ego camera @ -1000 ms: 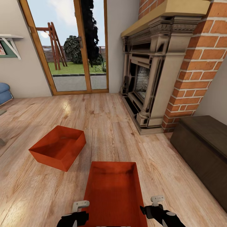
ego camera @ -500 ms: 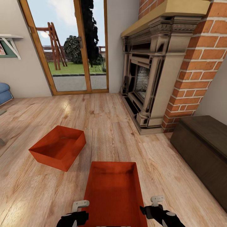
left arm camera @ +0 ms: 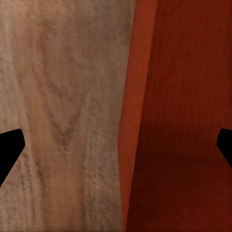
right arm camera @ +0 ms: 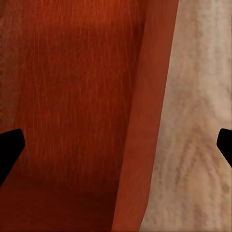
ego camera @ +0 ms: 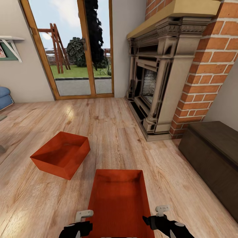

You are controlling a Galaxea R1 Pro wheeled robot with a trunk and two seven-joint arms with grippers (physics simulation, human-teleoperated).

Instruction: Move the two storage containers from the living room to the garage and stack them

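Now the near container [ego camera: 119, 201] lies on the wood floor [ego camera: 115, 132] directly in front of the robot, long axis pointing away, with a gripper over each long wall. Compared with a second ago, the right gripper [ego camera: 158, 216] has shifted slightly inward, toward the container's right wall; the left gripper [ego camera: 82, 218] and both containers sit as they did. That reads as final alignment before a two-sided grasp, so the carry to the garage has not begun.

Both grippers are spread wide. In the left wrist view the wall [left arm camera: 133, 121] rises midway between the dark fingertips [left arm camera: 9, 147], untouched. The right wrist view shows the same: wall [right arm camera: 145, 121] centred, fingertips [right arm camera: 9, 147] well apart, nothing held.

The second container [ego camera: 61, 153] rests on the floor nearby, angled, towards the glass door [ego camera: 71, 49]. Beyond stand the fireplace [ego camera: 158, 72] and, at right, a dark chest [ego camera: 213, 155].
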